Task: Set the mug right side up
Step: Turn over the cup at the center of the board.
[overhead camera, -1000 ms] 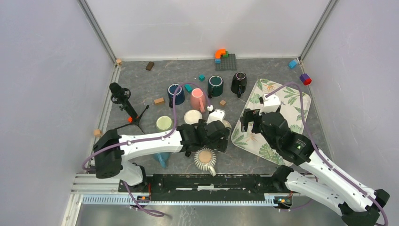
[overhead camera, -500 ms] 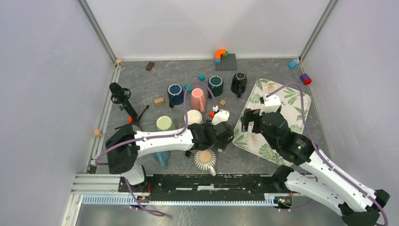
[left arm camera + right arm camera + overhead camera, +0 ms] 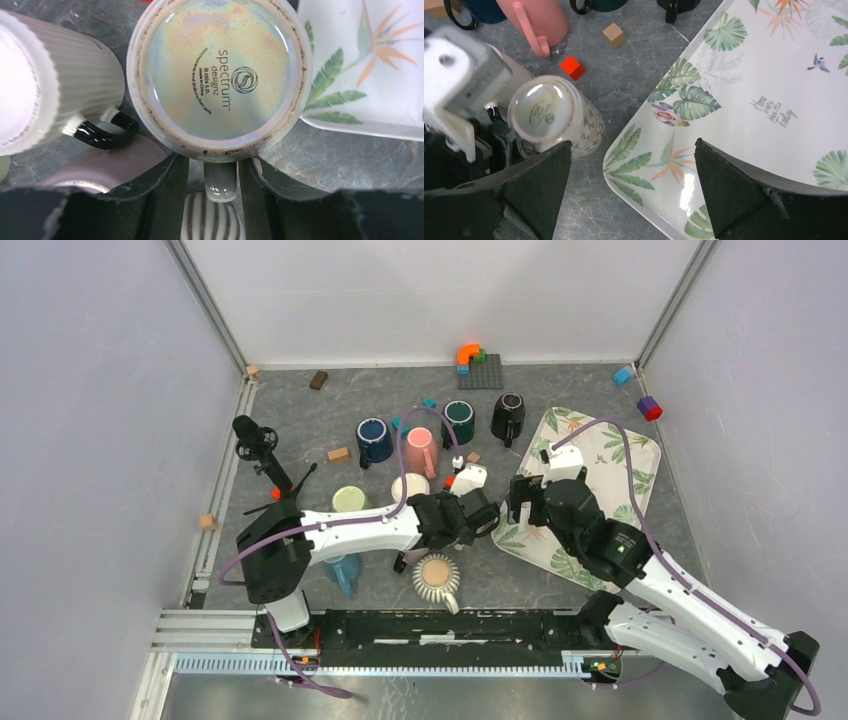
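Still upside down, the mug (image 3: 217, 75) sits base-up on the table (image 3: 320, 165) in the upper centre of the left wrist view, just beside the leaf-print tray (image 3: 370, 100). The left end effector (image 3: 215, 161) stands narrow astride its handle, apparently not yet clamped. The right end effector (image 3: 631, 145) gapes wide, holding nothing. Grasping and flipping remain.

Tight: ribbed mug (image 3: 75, 85) just beside overturned mug (image 3: 218, 75), tray (image 3: 380, 75) near opposite side.

mug (image 3: 217, 75) | upside down, pearly base up | standing level | beside tray (image 3: 360, 107)
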